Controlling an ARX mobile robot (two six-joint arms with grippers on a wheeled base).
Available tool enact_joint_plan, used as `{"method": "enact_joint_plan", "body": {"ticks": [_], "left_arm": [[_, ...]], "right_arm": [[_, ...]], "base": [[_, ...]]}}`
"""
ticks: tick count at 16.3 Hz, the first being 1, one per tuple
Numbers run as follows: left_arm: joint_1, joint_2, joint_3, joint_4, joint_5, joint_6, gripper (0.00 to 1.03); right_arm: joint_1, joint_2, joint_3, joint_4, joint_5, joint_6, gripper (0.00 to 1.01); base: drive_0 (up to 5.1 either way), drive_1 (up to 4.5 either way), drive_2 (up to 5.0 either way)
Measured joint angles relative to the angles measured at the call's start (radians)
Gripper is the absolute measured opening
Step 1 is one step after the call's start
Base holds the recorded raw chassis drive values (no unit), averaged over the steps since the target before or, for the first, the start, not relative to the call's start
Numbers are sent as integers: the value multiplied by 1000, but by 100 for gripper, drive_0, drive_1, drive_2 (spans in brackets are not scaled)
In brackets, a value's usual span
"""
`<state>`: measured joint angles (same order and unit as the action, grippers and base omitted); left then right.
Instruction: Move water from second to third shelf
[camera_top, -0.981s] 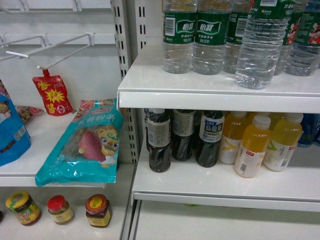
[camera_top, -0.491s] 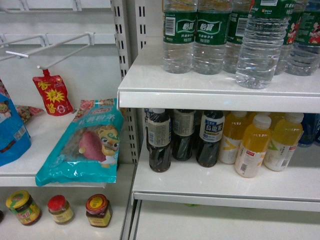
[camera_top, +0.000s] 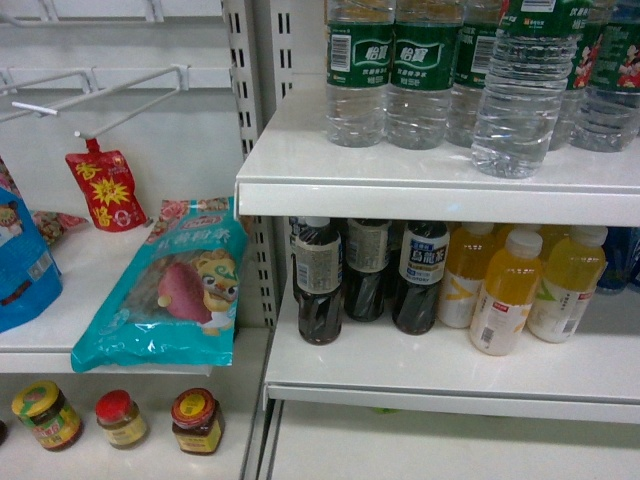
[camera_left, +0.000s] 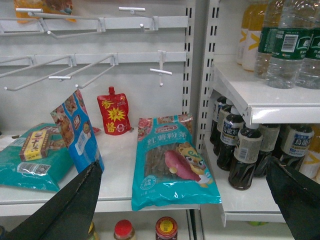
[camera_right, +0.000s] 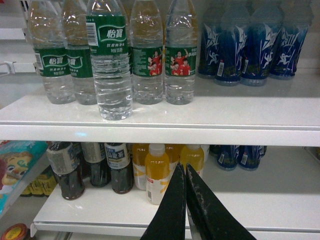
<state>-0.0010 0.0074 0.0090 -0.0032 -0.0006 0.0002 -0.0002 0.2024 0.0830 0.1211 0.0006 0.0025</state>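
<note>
Head view: no gripper in frame; shelf bay only. The water (camera_top: 522, 95) stands upright at the front of the upper shelf (camera_top: 430, 185), just ahead of the row of like green-labelled bottles (camera_top: 390, 75). Right wrist view alone shows blue bottles (camera_right: 250, 45) further right on that shelf, and the right gripper (camera_right: 186, 172), fingers pressed together with nothing between them, in front of the yellow drink bottles (camera_right: 157, 172). Left wrist view: left gripper (camera_left: 187, 192) spread wide, holding nothing, before a teal snack bag (camera_left: 172, 165) and dark bottles (camera_left: 245, 160). Water label: white Chinese characters and barcode; finer print illegible.
</note>
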Motion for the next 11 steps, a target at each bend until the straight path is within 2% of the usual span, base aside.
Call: {"method": "enact_joint_plan", "body": {"ticks": [2,5,9,11], "left_arm": [[0,0,0,0,0,0,98],[0,0,0,0,0,0,98],[0,0,0,0,0,0,98],[0,0,0,0,0,0,98]], "right_arm": [[0,-7,-6,-2,0,0,2],[0,-157,-28,-122,0,0,2],[0,-198,-70,-124,0,0,4],[0,-198,-70,-125,0,0,31]], "base": [[0,0,0],[0,0,0],[0,0,0],[0,0,0]]}}
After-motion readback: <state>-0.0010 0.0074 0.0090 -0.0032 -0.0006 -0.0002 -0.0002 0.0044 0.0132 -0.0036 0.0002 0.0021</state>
